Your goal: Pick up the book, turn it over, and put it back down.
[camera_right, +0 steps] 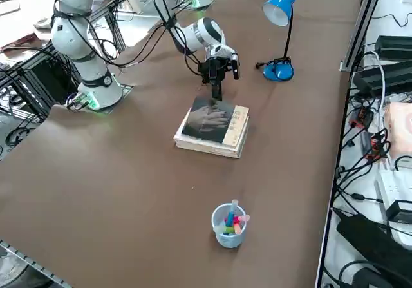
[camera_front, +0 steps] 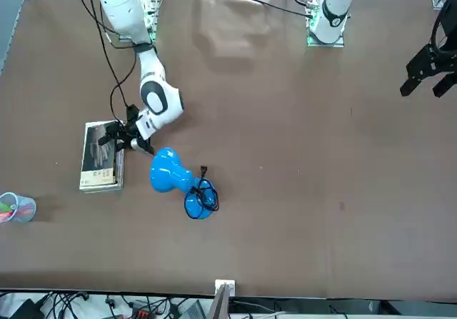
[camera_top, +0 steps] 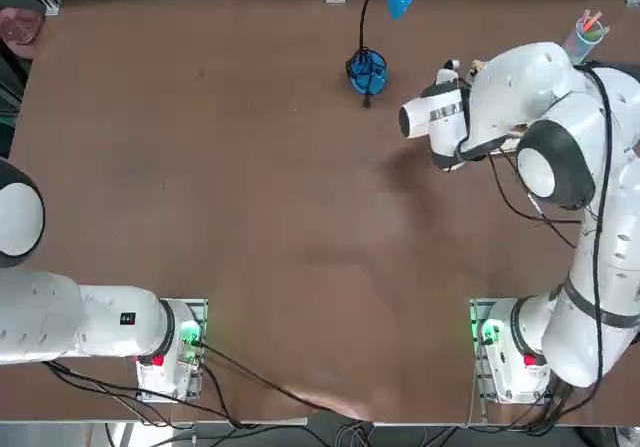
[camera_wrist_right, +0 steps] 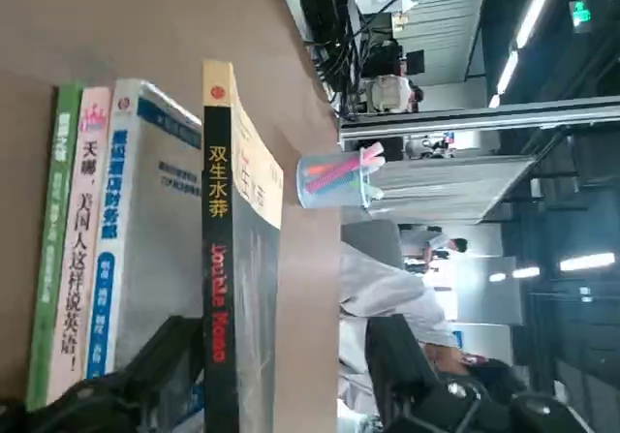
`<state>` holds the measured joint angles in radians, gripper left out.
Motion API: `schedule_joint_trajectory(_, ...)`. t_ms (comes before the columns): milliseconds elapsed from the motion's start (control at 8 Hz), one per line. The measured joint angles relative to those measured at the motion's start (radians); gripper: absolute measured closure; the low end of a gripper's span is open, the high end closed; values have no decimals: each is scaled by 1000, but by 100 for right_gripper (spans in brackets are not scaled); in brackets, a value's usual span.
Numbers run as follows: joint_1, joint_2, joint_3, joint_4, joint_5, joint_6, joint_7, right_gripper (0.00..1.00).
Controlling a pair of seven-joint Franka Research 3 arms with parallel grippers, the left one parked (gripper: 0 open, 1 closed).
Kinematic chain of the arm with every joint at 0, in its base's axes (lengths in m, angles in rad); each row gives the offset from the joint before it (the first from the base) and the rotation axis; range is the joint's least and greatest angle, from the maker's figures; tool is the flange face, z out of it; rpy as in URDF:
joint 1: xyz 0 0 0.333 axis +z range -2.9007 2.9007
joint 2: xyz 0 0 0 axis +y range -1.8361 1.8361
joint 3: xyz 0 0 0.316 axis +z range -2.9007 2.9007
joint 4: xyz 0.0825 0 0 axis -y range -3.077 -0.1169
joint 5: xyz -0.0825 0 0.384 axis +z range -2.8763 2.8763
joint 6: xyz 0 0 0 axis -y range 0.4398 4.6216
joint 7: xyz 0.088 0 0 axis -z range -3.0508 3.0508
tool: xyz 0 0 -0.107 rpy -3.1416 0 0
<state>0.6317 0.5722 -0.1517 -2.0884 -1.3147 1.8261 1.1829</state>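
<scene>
The book (camera_right: 212,128) lies flat on the brown table with its grey, sketchy-picture face up, also seen in the front view (camera_front: 100,155). The wrist view shows its side as several stacked spines, the uppermost black and yellow (camera_wrist_right: 218,259). My right gripper (camera_right: 215,89) stands at the book's edge nearest the lamp, low over the table, open. Its fingers (camera_wrist_right: 145,375) straddle the upper spine without pressing on it. In the front view the gripper (camera_front: 121,139) overlaps the book's edge. The arm (camera_top: 500,107) hides the book in the top view.
A blue desk lamp (camera_right: 279,72) stands close beyond the gripper, its head (camera_front: 166,170) reaching over the table near the book. A clear cup of coloured pens (camera_right: 229,225) stands near the table's edge on the book's other side. Cables and boxes (camera_right: 380,75) lie off the table's right edge.
</scene>
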Motion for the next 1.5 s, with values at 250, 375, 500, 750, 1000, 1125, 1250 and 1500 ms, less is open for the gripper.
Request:
schedule_joint_trajectory(250, -34, -54, -3, -41, 1, 131, 30, 0)
schedule_joint_trajectory(375, -52, -87, -4, -70, 1, 183, 44, 0)
schedule_joint_trajectory(500, -67, -120, -4, -98, 1, 217, 49, 0)
schedule_joint_trajectory(750, -100, -182, -4, -148, 1, 298, 60, 0)
schedule_joint_trajectory(1000, -146, -230, -5, -180, 1, 397, 83, 0)
schedule_joint_trajectory(1125, -173, -243, -5, -191, 1, 452, 95, 0)
schedule_joint_trajectory(1250, -203, -255, -6, -203, 1, 512, 102, 0)
schedule_joint_trajectory(1500, -258, -285, -6, -229, 1, 610, 104, 0)
